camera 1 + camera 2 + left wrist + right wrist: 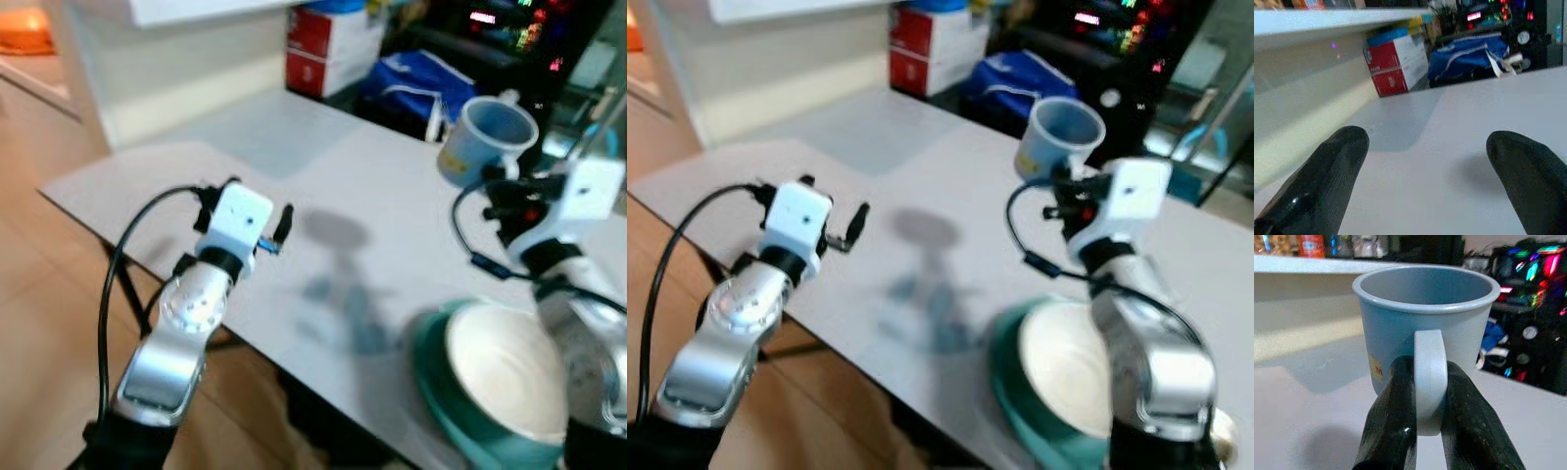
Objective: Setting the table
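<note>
Two claws are up over a pale grey tabletop (323,186). The right claw (1422,431) is clamped on the handle of a light blue mug (1425,328), one black finger pressed against each side of the loop. The mug is smooth plastic, round, with a rolled rim and a paler handle; it is held above the far part of the tabletop, tilted with its open mouth toward the head camera. A small yellow label with a red mark sits on its wall beside the handle, half hidden by a finger, and its writing cannot be read.

The left claw (1425,176) is empty, its two rounded, glossy black fingers spread wide apart low over the near-left part of the tabletop.

At the near right of the tabletop sits a cream-white bowl on a teal plate, close to the front edge and partly behind the right arm. Between the two arms the flat, matte surface is bare, with soft shadows on it. The near-left corner juts out over a tiled floor (39,294).

Beyond the far edge are stacked red and white boxes (328,44), their print too blurred to read, and a blue bag (416,83) with a white strap.
</note>
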{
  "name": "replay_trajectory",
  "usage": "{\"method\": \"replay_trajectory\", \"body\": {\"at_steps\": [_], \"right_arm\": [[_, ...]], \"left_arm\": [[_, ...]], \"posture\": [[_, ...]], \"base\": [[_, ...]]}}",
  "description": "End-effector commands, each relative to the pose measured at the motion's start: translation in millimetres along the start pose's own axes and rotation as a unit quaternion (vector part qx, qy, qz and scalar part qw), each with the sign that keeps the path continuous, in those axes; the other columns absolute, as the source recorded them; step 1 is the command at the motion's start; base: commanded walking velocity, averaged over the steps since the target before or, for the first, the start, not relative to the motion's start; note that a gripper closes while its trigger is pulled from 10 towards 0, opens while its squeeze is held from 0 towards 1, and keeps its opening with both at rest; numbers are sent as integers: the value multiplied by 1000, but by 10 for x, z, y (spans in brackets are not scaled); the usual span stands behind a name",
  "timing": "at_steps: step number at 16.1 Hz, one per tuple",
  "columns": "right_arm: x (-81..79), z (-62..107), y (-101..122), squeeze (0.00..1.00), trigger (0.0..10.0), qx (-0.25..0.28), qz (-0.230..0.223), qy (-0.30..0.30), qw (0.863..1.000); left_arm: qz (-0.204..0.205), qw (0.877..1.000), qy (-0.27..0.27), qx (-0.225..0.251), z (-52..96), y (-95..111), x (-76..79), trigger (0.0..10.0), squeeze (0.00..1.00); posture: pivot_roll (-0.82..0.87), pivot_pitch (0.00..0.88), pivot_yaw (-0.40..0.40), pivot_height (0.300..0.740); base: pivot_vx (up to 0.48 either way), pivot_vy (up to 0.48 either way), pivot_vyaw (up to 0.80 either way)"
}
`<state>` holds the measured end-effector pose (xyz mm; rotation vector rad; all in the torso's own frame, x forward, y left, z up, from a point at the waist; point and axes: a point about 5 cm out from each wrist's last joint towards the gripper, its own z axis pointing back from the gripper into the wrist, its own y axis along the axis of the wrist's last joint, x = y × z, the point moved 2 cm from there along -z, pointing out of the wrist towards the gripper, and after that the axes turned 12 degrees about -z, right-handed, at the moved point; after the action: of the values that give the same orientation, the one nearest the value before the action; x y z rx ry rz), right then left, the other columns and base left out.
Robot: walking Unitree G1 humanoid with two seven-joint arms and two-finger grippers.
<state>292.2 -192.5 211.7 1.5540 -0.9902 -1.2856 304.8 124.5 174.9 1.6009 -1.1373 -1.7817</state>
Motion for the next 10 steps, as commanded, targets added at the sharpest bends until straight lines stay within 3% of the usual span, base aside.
{"method": "replay_trajectory", "body": {"at_steps": [1, 3, 4, 10], "right_arm": [[-60, 8, 199, 0, 10000, 18, 2, 35, 999], [-48, 27, 256, 0, 10000, 11, 11, 49, 999], [-2, 103, 387, 0, 10000, -4, 29, 88, 996], [251, 90, 442, 0, 10000, -26, 44, 45, 998]], "left_arm": [[-3, 1000, 1, 7, -16, 30, -29, 10000, 0], [-3, 1000, 0, 7, -19, 34, -31, 10000, 0], [1, 1000, -3, 6, -16, 29, -22, 10000, 0], [2, 1000, -7, 6, -4, 28, -34, 10000, 0]], "posture": [[-52, 0, -57, 740], [-53, 0, -56, 740], [-56, 0, -56, 740], [-56, 0, -58, 740]], "base": [[0, -480, 0], [0, -480, 0], [0, 0, 0], [0, 0, 0]]}}
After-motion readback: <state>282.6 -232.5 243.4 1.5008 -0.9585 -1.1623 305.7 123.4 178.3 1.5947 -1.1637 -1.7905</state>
